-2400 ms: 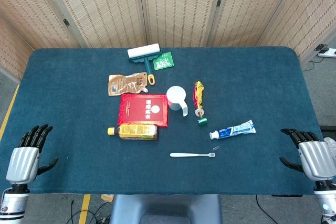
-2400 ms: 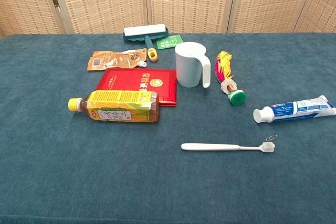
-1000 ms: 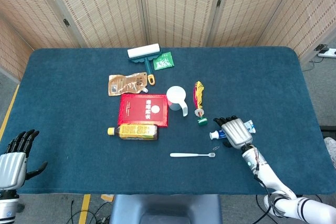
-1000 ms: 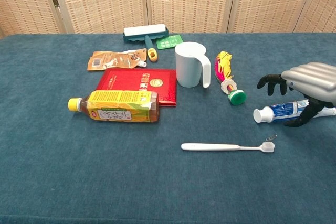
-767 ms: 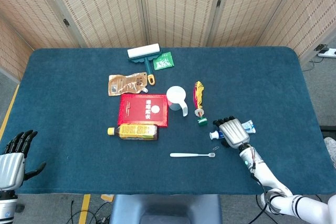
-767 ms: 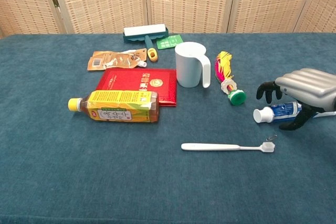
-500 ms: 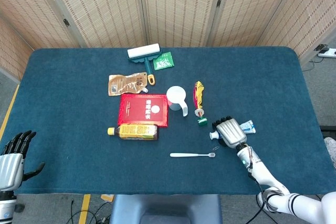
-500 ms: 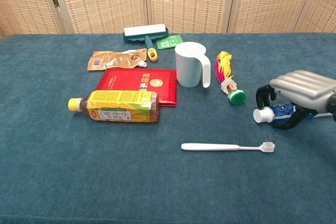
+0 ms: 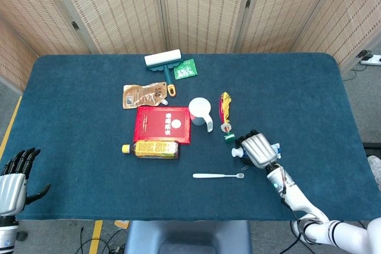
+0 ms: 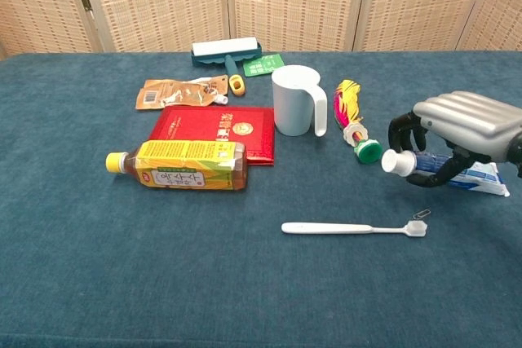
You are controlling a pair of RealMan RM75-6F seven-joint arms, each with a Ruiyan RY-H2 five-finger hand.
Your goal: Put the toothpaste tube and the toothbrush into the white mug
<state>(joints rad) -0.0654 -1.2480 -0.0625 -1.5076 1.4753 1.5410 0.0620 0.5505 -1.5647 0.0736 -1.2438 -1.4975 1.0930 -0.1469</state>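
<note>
My right hand [image 10: 461, 125] [image 9: 257, 149] grips the toothpaste tube [image 10: 457, 171] and holds it just above the cloth, its white cap [image 10: 394, 161] pointing left. The tube's cap [image 9: 236, 153] also peeks out from under that hand in the head view. The white toothbrush [image 10: 352, 228] [image 9: 218, 175] lies flat in front of the hand, bristles to the right. The white mug [image 10: 294, 100] [image 9: 200, 111] stands upright behind, handle to the right. My left hand [image 9: 13, 182] hangs open off the table's near left corner, holding nothing.
A red booklet [image 10: 216, 133] and a lying tea bottle [image 10: 181, 165] sit left of the mug. A feathered shuttlecock toy [image 10: 355, 126] lies between the mug and my right hand. A lint roller [image 10: 226, 51], green packet [image 10: 263, 64] and brown pouch [image 10: 178, 92] are further back. A paperclip [image 10: 421, 214] lies by the brush head.
My right hand reached in from the right edge, closed around the toothpaste tube and has lifted it slightly, shifting it left. The left hand shifted slightly left and stays still.
</note>
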